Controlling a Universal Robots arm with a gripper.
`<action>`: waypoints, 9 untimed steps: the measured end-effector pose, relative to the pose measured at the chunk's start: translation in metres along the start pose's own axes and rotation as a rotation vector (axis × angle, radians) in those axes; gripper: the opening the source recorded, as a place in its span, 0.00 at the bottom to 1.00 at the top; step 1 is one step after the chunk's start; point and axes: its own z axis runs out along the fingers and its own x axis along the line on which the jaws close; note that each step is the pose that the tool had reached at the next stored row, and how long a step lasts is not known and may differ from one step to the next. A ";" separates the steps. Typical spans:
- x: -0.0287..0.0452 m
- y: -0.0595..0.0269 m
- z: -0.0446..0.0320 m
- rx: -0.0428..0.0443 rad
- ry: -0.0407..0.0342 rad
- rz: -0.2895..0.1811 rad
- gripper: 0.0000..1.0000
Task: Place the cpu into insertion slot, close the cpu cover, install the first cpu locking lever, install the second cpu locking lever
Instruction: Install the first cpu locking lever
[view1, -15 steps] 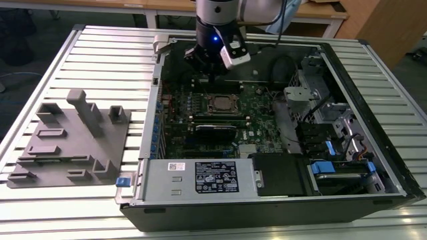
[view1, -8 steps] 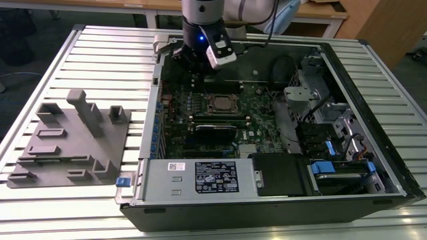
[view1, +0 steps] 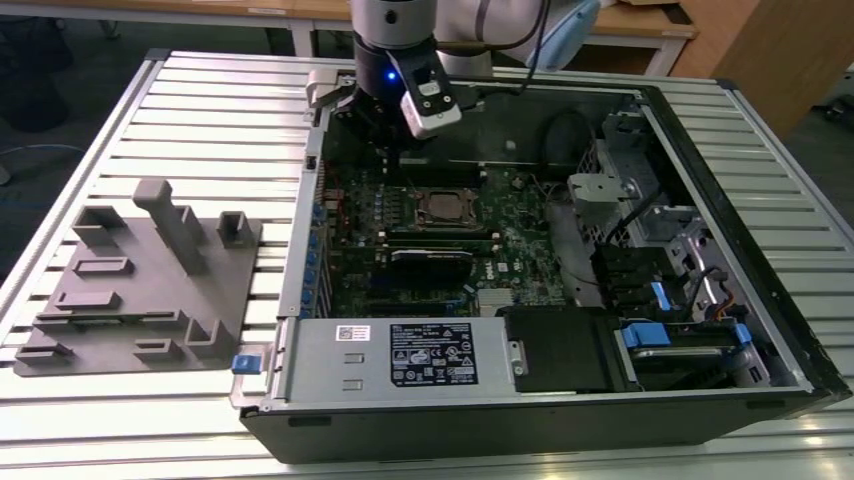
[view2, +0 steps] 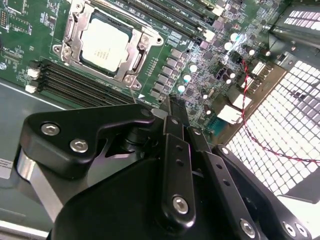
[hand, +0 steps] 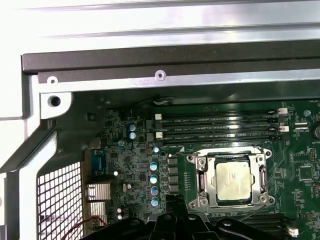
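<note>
claw looking pinched shut, holding nothing, hanging near the insertion slot | cpu lying flat inside that slot, cpu cover lying down over its edges | step looking like locking — going slowly, pushing gently, not scraping the green board

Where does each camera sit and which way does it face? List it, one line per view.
Exterior view: off the arm, looking down into the open computer case; arm and gripper show.
Second wrist view: on the arm, looking past the gripper at the cpu.
First wrist view: on the arm, facing the board; gripper shows.
Both wrist views share the cpu and cpu cover.
</note>
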 end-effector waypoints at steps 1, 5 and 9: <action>0.0001 -0.0001 0.0000 -0.0027 0.0002 0.000 0.11; 0.0006 -0.0001 0.0000 -0.0270 0.0018 0.001 0.11; 0.0032 -0.0002 0.0001 -0.0408 0.0027 0.001 0.11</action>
